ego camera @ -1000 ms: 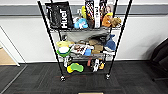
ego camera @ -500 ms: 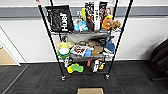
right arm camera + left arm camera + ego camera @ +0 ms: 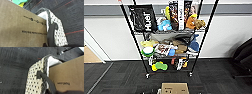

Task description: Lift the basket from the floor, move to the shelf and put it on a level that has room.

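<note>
A: At the centre of the head frame, what do you register?

B: I register the shelf (image 3: 169,37), a tall black wire rack on small wheels, standing against a pale wall (image 3: 109,37). Its tiers are crowded: a black bag (image 3: 143,18) at upper left, a blue plush toy (image 3: 164,25) beside it, an orange plush toy (image 3: 191,22) to the right, and a green toy (image 3: 160,66) on the bottom tier. The floor (image 3: 121,77) is dark grey carpet across the lower part of the frame.

A: Where is the basket?

B: I see the basket (image 3: 36,80) close up in my left wrist view: a cream woven end wall with a dark rim, a pale liner above it, and a dark end handle (image 3: 48,81) running from the weave toward the lower edge of the frame. My right wrist view shows its other end wall with its own dark handle (image 3: 51,35). A brown cardboard box (image 3: 174,88) sits inside it; its top shows at the bottom centre of the head frame, in front of the rack. Carpet shows beyond the basket in both wrist views.

A: State of the left claw?

B: I cannot tell. My fingers are not distinguishable, so neither opening nor grip can be confirmed.

A: State of the right claw?

B: Same result: I cannot tell how far it is open or whether it grips anything.
</note>
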### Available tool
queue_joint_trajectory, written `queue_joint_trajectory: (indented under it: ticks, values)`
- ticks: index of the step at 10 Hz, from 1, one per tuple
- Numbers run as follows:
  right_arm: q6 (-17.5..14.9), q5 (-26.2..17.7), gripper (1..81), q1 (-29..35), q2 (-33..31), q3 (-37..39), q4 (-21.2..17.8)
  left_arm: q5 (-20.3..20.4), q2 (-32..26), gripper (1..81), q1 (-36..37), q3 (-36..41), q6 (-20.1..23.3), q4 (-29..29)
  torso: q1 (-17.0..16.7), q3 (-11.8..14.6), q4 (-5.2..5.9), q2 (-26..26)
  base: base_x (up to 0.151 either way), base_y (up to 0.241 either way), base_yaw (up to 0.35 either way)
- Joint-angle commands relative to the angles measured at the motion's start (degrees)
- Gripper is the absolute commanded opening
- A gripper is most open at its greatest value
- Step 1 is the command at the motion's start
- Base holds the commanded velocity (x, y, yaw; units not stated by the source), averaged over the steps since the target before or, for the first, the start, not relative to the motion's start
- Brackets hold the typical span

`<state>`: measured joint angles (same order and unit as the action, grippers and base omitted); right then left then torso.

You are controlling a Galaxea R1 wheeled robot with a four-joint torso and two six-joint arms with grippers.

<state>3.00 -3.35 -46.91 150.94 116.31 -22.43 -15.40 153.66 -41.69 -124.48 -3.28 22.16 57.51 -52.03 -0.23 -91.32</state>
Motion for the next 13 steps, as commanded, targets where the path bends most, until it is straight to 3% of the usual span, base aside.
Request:
queue_joint_trajectory:
  ticks: [1,2,3,5,8,9,10,13]
  values:
    - [0.43,-2.88,1.0,10.38,-1.23,-2.23,-1.74,-5.69,-1.07,1.0,11.40,0.99,-0.41,2.71,-3.63,0.00,0.00,5.60,0.000,0.000,0.000]
    - [0.95,-2.98,1.0,11.26,-1.32,-2.67,-1.74,-6.40,-1.42,1.0,12.64,1.25,-0.41,3.15,-4.87,0.00,0.00,7.59,0.000,0.000,0.000]
    - [1.22,-3.15,1.0,11.61,-1.41,-2.85,-1.74,-6.49,-1.69,1.0,12.99,1.60,-0.41,3.33,-6.10,4.67,0.00,9.51,0.000,0.000,0.000]
    - [1.31,-3.15,1.0,11.78,-1.94,-3.38,-1.74,-6.58,-2.04,1.0,12.99,1.69,-0.41,3.24,-7.93,5.95,0.00,12.55,0.000,0.000,0.000]
    - [1.92,-2.98,1.0,11.88,-4.30,-6.97,-1.65,-6.84,-4.84,1.0,12.99,5.54,-0.41,3.41,-11.41,10.52,0.00,17.88,0.000,0.000,0.000]
    - [1.92,-2.45,1.0,11.18,-6.40,-10.74,-1.39,-6.84,-7.21,1.0,12.73,9.49,-0.41,3.50,-12.70,10.90,0.00,19.82,0.000,0.000,0.000]
    - [1.84,-2.10,1.0,10.29,-9.13,-14.88,-1.12,-6.23,-10.46,1.0,12.38,14.76,-0.41,3.50,-13.99,8.61,0.00,21.75,0.000,0.000,0.000]
    - [1.83,0.62,1.0,8.54,-17.83,-25.52,-1.12,-4.29,-18.90,1.0,12.11,27.87,-0.41,3.33,-17.31,9.64,0.00,26.80,0.000,0.000,0.000]
